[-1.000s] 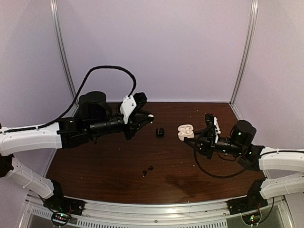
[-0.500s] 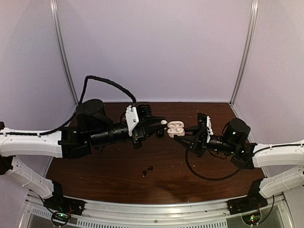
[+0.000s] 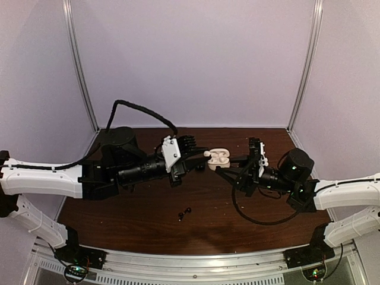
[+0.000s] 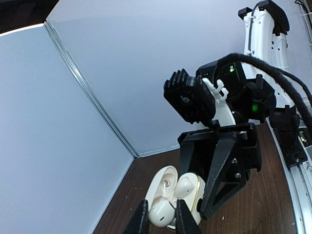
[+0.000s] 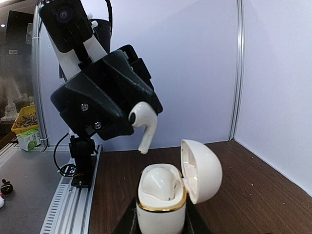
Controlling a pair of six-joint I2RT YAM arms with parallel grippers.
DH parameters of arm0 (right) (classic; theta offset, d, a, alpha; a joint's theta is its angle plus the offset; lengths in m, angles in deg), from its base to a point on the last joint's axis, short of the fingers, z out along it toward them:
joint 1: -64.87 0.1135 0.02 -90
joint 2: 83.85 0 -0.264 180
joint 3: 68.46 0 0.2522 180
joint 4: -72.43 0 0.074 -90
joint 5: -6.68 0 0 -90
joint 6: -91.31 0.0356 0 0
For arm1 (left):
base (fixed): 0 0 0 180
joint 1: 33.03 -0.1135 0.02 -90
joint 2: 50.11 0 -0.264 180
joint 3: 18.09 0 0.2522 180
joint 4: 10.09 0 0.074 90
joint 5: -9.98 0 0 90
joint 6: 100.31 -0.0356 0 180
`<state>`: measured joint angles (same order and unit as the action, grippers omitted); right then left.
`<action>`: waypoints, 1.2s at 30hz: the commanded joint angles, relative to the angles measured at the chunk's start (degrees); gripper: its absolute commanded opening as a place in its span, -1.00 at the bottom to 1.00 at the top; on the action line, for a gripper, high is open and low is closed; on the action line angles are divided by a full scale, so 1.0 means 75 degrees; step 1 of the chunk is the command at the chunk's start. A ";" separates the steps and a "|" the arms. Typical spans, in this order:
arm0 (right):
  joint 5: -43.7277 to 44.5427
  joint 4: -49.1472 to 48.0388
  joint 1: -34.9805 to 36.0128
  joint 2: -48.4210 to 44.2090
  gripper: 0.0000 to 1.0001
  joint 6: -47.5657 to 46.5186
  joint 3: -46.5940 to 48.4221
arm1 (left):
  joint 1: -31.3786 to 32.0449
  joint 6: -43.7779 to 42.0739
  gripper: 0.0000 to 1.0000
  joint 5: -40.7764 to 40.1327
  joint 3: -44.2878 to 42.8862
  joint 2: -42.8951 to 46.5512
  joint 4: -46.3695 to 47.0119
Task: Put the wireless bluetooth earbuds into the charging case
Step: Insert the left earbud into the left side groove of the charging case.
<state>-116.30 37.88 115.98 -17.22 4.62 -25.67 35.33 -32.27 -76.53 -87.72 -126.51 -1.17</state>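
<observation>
The left gripper (image 3: pixel 204 154) is clenching a glossy white stemmed earbud (image 5: pixel 144 125) by its head, stem pointing down, and is holding it just above the open white charging case with a gold rim (image 5: pixel 161 201). The right gripper (image 3: pixel 223 167) is clamping that case upright from both sides. Its domed lid (image 5: pixel 201 170) is standing hinged open to one side, and a second white earbud (image 5: pixel 159 179) is sitting in one of its wells.

Two tiny black earbuds (image 3: pixel 184 214) are lying close together on the dark brown wood-grain surface (image 3: pixel 136 217), nearer the arm bases and well apart from the case. A small black rounded object (image 3: pixel 200 167) is showing beside the left gripper's fingertips, partly hidden.

Pale lilac walls (image 3: pixel 196 59) are enclosing the surface on three sides. Slim aluminium posts (image 3: pixel 79 65) are running up the back corners, and an aluminium rail (image 3: pixel 190 260) is lining the near edge.
</observation>
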 commanded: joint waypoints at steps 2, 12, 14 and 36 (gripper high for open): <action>0.0081 -0.0214 0.0107 -0.0051 -1.00 0.0191 0.0275 | 0.0050 -0.0214 -0.83 -0.0217 -0.0048 -0.0128 0.0337; 0.0144 -0.0249 0.0192 -0.0034 -1.00 0.0232 0.0300 | 0.0149 -0.0391 -0.83 -0.0606 -0.0151 -0.0333 0.0175; 0.0144 -0.0249 0.0204 -0.0036 -1.00 0.0237 0.0296 | 0.0148 -0.0409 -0.83 -0.0630 -0.0156 -0.0349 0.0153; 0.0379 -0.0437 0.0219 -0.0188 -1.00 0.0358 0.0239 | 0.0398 -0.1184 -0.84 -0.1178 -0.0122 -0.0544 -0.0380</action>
<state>-114.26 40.00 117.18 -17.18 6.57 -25.05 37.93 -39.68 -85.45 -88.03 -129.52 -0.93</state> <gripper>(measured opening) 0.227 0.152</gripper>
